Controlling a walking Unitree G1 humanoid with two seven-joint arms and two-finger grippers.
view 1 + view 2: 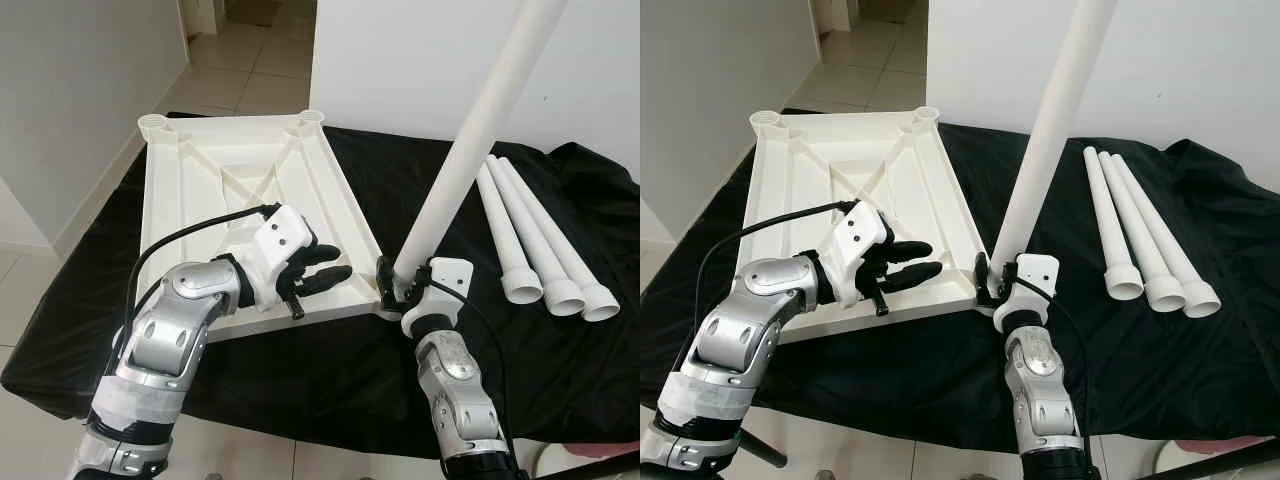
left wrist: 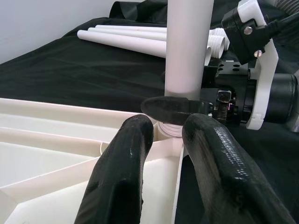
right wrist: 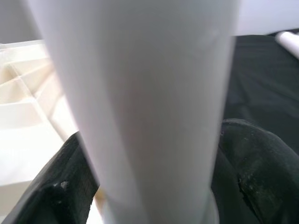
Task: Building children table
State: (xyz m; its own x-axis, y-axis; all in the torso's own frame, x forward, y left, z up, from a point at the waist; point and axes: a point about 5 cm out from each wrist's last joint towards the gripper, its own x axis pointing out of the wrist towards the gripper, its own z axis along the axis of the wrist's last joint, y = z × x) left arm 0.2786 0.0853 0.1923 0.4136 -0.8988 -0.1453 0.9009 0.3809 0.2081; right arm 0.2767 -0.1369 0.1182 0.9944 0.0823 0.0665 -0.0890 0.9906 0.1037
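White plastic fills the grasp of the right pincer [image 1: 398, 283]: its black fingers [image 3: 261, 177] are clamped on the foot of a long round table leg [image 1: 470, 140], which stands nearly upright and leans a little away from the robot. The leg's lower end sits at the near right corner socket of the tabletop [image 1: 240, 190]. This tabletop is a white moulded slab lying upside down on the black-draped bench [image 1: 560, 360], its underside showing raised ribs that cross diagonally and a round socket at each far corner.

Just left of that corner, the left pincer [image 1: 322, 270] hovers over the tabletop's near edge, its two fingers [image 2: 126, 172] spread apart with nothing between them, pointing toward the leg.

To the right of the tabletop, well apart from it, three spare legs [image 1: 540, 245] lie side by side on the black cloth [image 1: 1160, 380], their flared ends toward the robot.

From the left wrist, the leg's base is seen entering the socket, with one dark finger of the right pincer across its foot. From the right wrist, the leg is a smooth pale column flanked by both fingers, with the ribbed tabletop beside it.
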